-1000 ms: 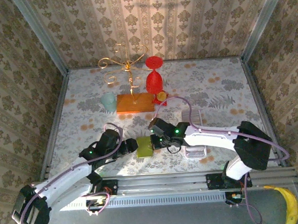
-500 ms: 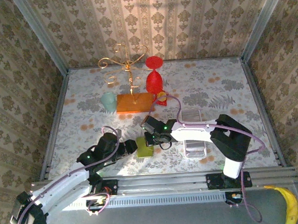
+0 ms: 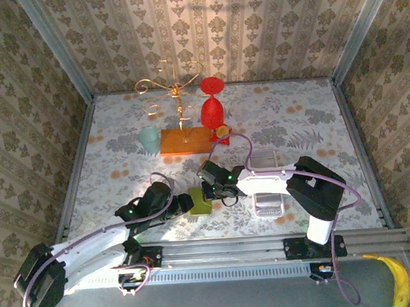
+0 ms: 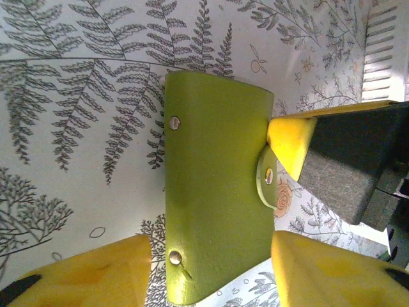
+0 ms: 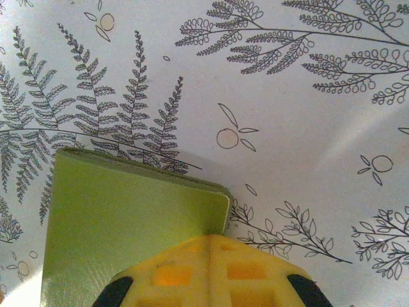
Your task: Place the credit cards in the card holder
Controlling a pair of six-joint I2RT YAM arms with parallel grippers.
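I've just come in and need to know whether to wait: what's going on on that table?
Two robot arms are working on a flat lime-green card holder with metal snaps, which lies on the fern-patterned tablecloth. The left gripper has its yellow jaws on either side of the holder's near end, and they are not clearly clamped on it. The right gripper is shut, with its tip against the holder's edge by the snap tab. Neither gripper holds a card.
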